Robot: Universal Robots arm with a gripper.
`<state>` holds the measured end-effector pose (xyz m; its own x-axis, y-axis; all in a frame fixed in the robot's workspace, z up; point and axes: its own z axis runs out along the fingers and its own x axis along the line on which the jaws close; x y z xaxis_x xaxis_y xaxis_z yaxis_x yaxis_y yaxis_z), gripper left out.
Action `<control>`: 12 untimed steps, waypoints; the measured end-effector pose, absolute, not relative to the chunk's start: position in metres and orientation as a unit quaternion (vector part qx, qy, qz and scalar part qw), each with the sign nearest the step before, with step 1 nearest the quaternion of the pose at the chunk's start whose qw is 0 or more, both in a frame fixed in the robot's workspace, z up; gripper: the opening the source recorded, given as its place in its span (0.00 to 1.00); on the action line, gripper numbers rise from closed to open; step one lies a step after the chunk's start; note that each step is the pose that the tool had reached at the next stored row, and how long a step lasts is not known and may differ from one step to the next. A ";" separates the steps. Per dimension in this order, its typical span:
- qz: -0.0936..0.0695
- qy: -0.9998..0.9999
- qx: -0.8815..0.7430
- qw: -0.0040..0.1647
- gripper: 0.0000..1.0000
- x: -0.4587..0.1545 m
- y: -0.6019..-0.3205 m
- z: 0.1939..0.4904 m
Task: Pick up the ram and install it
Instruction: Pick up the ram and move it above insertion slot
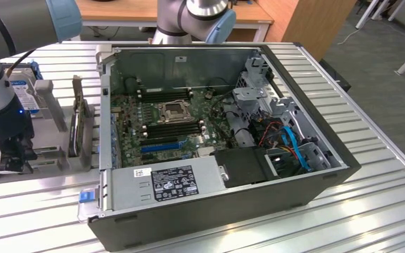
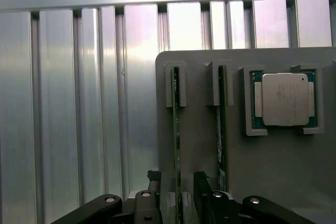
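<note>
Both jaws of pincer (image 2: 177,178) apart, ram (image 2: 177,124) upright between them, in grey holder (image 2: 197,140).

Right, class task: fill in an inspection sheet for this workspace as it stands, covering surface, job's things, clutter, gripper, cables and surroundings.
Surface: ribbed metal table, bearing a grey holder and an open PC case.
Job's things: ram standing on edge in the holder; motherboard exposed in the case.
Clutter: second stick and CPU in the holder.
Gripper: gripper open, fingers either side of the ram.
Cables: blue cables inside the case.
Surroundings: wooden desk behind; floor.
</note>
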<state>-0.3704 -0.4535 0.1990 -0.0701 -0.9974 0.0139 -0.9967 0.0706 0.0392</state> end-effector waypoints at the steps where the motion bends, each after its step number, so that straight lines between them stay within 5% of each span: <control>1: -0.010 -0.731 0.682 0.018 0.38 -0.370 -0.453 0.199; 6: -0.010 -0.731 0.682 0.018 0.37 -0.370 -0.454 0.199; 9: -0.010 -0.731 0.682 0.018 0.24 -0.370 -0.453 0.199; 12: -0.010 -0.731 0.682 0.018 0.24 -0.370 -0.453 0.199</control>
<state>-0.3704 -0.4535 0.1990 -0.0700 -0.9974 0.0139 -0.9967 0.0705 0.0392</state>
